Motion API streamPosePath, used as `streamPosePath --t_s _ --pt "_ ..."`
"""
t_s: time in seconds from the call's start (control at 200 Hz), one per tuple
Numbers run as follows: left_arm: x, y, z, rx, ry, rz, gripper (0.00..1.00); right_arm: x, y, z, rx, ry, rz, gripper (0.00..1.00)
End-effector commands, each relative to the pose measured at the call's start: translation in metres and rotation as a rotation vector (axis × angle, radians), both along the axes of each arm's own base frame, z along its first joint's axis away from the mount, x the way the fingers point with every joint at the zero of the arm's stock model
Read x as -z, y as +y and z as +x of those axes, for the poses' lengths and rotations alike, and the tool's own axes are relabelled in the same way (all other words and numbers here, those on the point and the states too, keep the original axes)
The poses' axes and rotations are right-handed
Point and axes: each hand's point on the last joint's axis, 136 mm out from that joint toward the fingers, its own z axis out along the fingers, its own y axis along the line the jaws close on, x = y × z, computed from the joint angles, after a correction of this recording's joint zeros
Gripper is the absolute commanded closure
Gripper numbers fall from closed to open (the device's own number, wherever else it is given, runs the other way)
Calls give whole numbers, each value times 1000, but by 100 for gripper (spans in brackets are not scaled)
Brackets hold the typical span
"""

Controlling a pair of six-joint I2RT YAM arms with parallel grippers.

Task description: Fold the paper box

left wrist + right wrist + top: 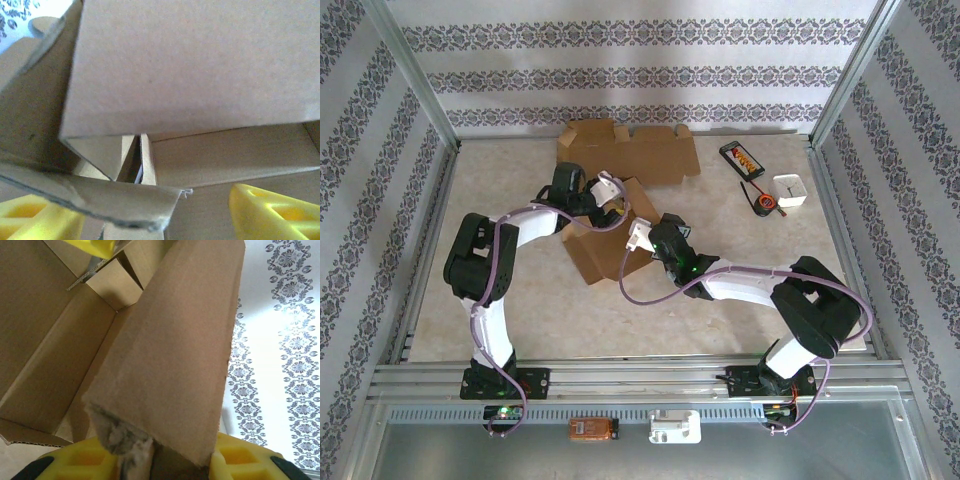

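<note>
Top external view: the paper box [638, 155] lies half-formed at the middle-back of the table [520, 310], a separate flat cardboard sheet toward the far wall and the box's raised walls nearer the arms; both arms reach in over it, the left gripper [607, 190] above the box's centre, the right gripper [640, 236] at its near-right edge. Left wrist view: the yellow fingers [260, 210] stand wide apart with nothing held; a bent flap edge crosses over one of them, and an upright wall of the box rises just beyond. Right wrist view: the gripper straddles a raised wall of the box, ragged at its end, one yellow finger on each side. A black device [741, 157] and a white tub [790, 190] lie at the back right, well apart from the box.
</note>
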Motion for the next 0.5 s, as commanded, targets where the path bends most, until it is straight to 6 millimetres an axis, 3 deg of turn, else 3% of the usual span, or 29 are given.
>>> streamPosePath --t_s 0.0,0.2,0.305,0.385,0.495 --pt "-26 7 -6 99 -37 -28 20 48 -9 -22 -59 158 -100 65" --pt "-45 33 -37 145 13 -9 4 48 -9 -22 -58 158 -103 64" --pt "-49 50 -51 152 42 19 3 49 -9 -23 -59 163 -96 65" --pt "-51 64 -45 119 32 23 4 49 -8 -23 -60 164 -95 64" --pt "-48 70 -22 77 1 38 6 50 -8 -23 -62 166 -93 64"
